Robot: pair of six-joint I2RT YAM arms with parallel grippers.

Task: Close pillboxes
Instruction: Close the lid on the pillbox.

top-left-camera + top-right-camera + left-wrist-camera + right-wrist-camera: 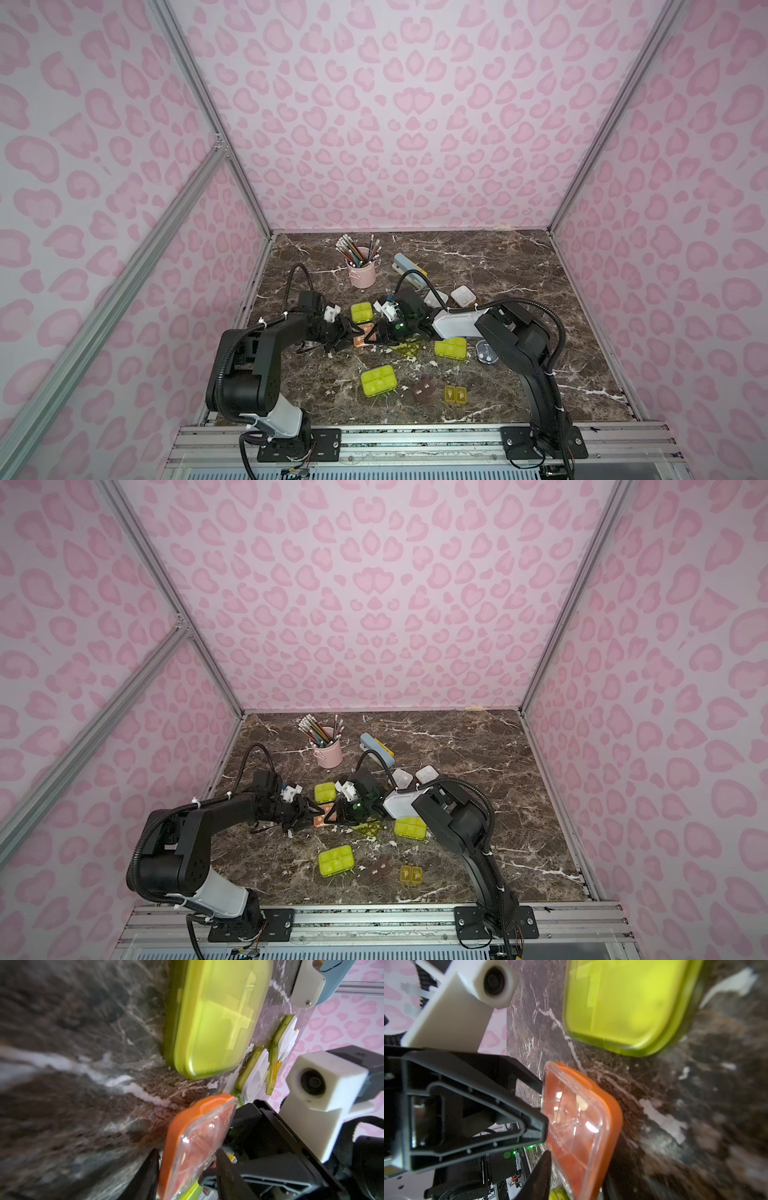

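Centrally, salmon pillbox (581, 1126), left gripper (356, 331), right gripper (372, 336) — fingers (535, 1124) touching it

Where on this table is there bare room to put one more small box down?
Free: the far right corner of the table, behind the white pillboxes and right of the stapler; also the front right corner, beyond the right arm. Crowded: the middle, around the salmon pillbox, with lime pillboxes close beside it.

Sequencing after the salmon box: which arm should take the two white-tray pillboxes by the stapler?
Right, probably. The white-tray pillboxes, lids up, lie just beyond the right arm's forearm; the left fingers would have to reach past the salmon pillbox and the right fingers.
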